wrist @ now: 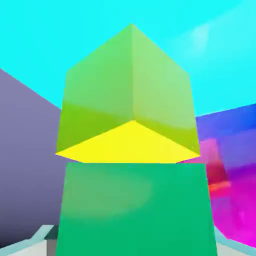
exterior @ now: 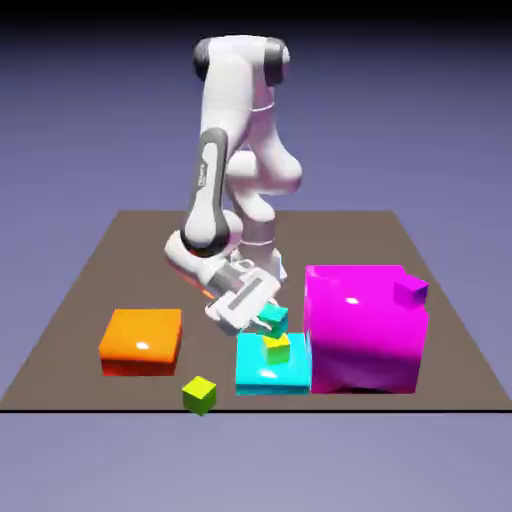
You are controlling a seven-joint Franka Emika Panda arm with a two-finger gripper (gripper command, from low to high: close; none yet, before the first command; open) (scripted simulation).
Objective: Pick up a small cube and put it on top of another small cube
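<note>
In the exterior view, the teal cube (exterior: pixel 273 319) is gripped by the tilted end effector (exterior: pixel 268 322), with the yellow cube (exterior: pixel 277 348) seen just below it on the cyan slab (exterior: pixel 256 375); in the hand view, the teal cube is held between the fingertips (wrist: pixel 47 234)

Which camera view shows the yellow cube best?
The hand view: the yellow cube is large there, with its bright face and two green-tinted sides showing, though the teal cube may hide a little. The exterior view shows it small, on the cyan slab, just below the teal cube.
</note>
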